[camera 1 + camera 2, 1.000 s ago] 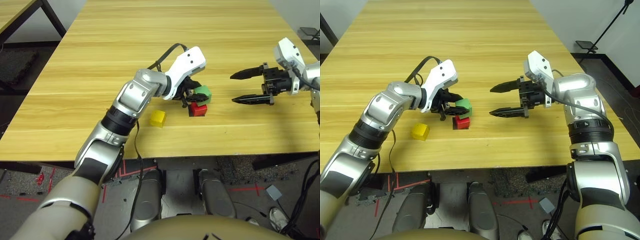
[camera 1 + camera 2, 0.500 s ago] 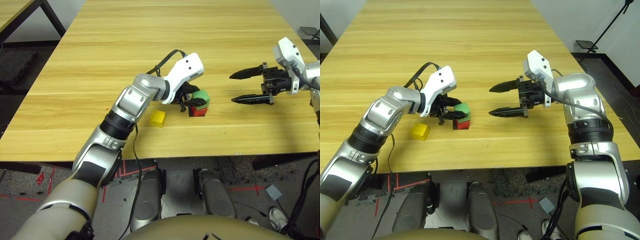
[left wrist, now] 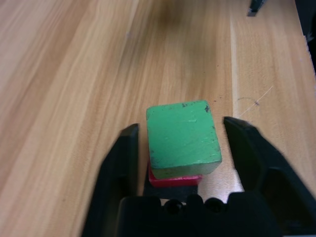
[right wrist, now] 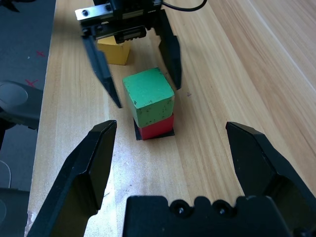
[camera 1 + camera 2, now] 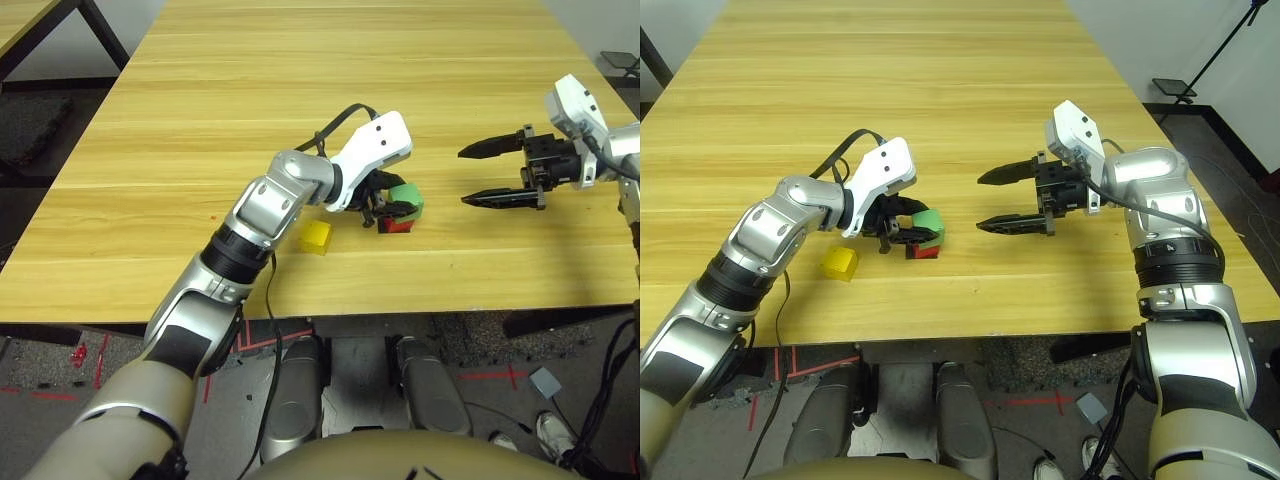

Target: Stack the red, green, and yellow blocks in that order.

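Note:
The green block (image 4: 148, 94) rests on top of the red block (image 4: 155, 127), slightly turned against it. My left gripper (image 3: 181, 126) is open, one finger on each side of the green block (image 3: 182, 138), with a small gap on both sides. A sliver of the red block (image 3: 174, 179) shows beneath. The yellow block (image 5: 317, 236) lies alone on the table to the left of the stack, near the left forearm. My right gripper (image 5: 463, 178) hovers open to the right of the stack, empty, pointing at it.
A flat black square patch (image 4: 137, 130) lies under the red block. The stack stands near the front edge of the wooden table (image 5: 300, 80). A second table's corner (image 5: 25, 25) shows at the far left.
My left gripper lowered the green block onto the red one and opened its fingers off it. The right arm has stayed put.

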Available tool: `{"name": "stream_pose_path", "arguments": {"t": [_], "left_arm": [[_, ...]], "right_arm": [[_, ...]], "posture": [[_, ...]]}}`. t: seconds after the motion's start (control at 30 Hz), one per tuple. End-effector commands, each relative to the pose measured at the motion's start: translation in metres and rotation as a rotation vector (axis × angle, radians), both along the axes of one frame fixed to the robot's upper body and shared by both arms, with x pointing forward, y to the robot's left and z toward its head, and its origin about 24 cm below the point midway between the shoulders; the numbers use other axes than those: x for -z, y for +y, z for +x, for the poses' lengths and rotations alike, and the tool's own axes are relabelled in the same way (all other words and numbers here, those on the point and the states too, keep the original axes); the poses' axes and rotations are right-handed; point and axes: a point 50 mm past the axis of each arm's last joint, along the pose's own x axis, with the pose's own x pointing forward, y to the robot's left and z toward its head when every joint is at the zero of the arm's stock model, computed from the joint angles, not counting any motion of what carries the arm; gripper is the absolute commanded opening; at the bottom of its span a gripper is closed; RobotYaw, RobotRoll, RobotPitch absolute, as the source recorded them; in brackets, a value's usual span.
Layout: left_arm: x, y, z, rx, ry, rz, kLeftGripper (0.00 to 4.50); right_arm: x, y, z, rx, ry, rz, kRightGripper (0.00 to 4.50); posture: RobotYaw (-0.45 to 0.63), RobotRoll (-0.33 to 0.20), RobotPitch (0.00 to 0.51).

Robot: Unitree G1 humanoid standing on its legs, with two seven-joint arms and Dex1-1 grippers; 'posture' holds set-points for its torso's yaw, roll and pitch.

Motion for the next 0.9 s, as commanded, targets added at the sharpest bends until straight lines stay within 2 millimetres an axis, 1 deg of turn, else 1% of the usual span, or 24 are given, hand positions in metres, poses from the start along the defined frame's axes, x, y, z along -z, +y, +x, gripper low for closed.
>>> {"name": "stream_pose_path", "arguments": {"t": [0.03,0.1,0.2,0.33,0.47,0.57,0.77,0.9], "left_arm": [[-0.014,0.008,-0.002,0.007,-0.062,0.002,4.45],[-0.026,0.022,-0.006,0.007,-0.088,0.02,4.45],[-0.033,0.051,-0.019,0.042,-0.094,0.109,4.45],[-0.028,0.09,-0.043,0.083,-0.025,0.249,4.45],[-0.017,0.112,-0.056,0.105,0.026,0.318,4.45],[-0.009,0.116,-0.053,0.094,0.011,0.327,4.45],[-0.006,0.11,-0.04,0.087,-0.042,0.292,4.45],[-0.001,0.11,-0.033,0.111,-0.056,0.306,4.45]], "right_arm": [[-0.004,0.0,0.002,0.004,-0.016,0.022,4.5],[-0.005,0.001,0.002,0.002,-0.02,0.024,4.5],[-0.007,0.002,0.003,-0.002,-0.021,0.025,4.5],[-0.008,0.003,0.006,-0.003,-0.021,0.023,4.5],[-0.007,0.005,0.009,-0.011,-0.021,0.024,4.5],[-0.008,0.009,0.011,-0.021,-0.021,0.027,4.5],[-0.012,0.011,0.012,-0.028,-0.027,0.028,4.5],[-0.012,0.011,0.011,-0.028,-0.029,0.028,4.5]], "posture": [[0.13,0.005,0.139],[0.14,0.004,0.138],[0.16,0.002,0.135],[0.18,0.001,0.133],[0.19,-0.003,0.131],[0.2,-0.008,0.129],[0.19,-0.016,0.127],[0.17,-0.018,0.127]]}}
